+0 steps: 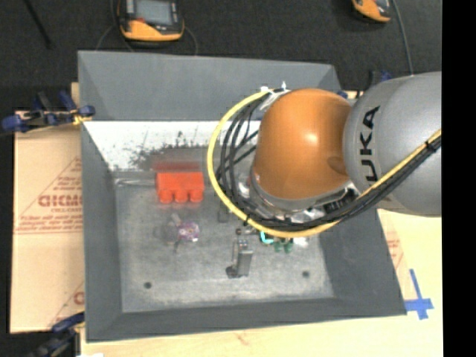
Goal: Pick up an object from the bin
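My gripper [239,260] reaches down from under the orange wrist cover to the bin floor, near the middle and a little toward the front. Nothing shows in it. A red block [179,187] with three rounded lobes on its front side lies flat toward the back left, well apart from the gripper. A small clear and purple thing [185,231] rests on the floor to the left of the gripper, a short gap away. A small green thing [281,245] peeks out just below the wrist cover, to the gripper's right.
The arm and its orange cover hang over the right half of the bin and hide the floor beneath. Bare floor lies along the front and at the left. The bin's sloped walls rise on all sides.
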